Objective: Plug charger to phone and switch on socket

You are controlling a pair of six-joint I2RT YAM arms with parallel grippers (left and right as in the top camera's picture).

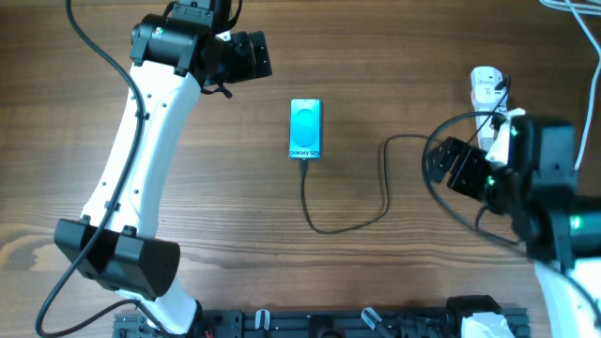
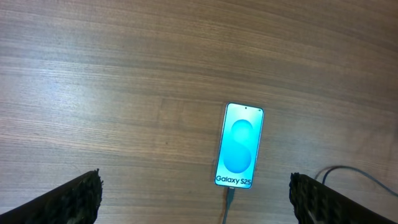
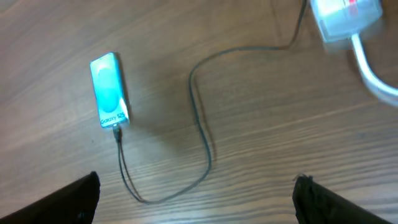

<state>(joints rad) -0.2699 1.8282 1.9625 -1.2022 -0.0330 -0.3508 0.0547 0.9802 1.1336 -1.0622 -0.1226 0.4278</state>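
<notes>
The turquoise phone [image 1: 305,130] lies flat at the table's middle, white strip toward the front. It also shows in the left wrist view [image 2: 239,146] and the right wrist view [image 3: 109,90]. The thin black charger cable [image 1: 347,221] has its tip at the phone's near end and loops right toward the white socket [image 1: 487,89], which shows blurred in the right wrist view [image 3: 346,15]. My left gripper [image 1: 255,56] is open and empty, left of and behind the phone. My right gripper [image 1: 453,161] is open and empty, just in front of the socket.
The socket's thick white lead [image 3: 373,78] runs off to the right. More white cables hang at the back right corner [image 1: 573,14]. A black rail [image 1: 357,324] lies along the front edge. The robots' thick black cables curve beside each arm.
</notes>
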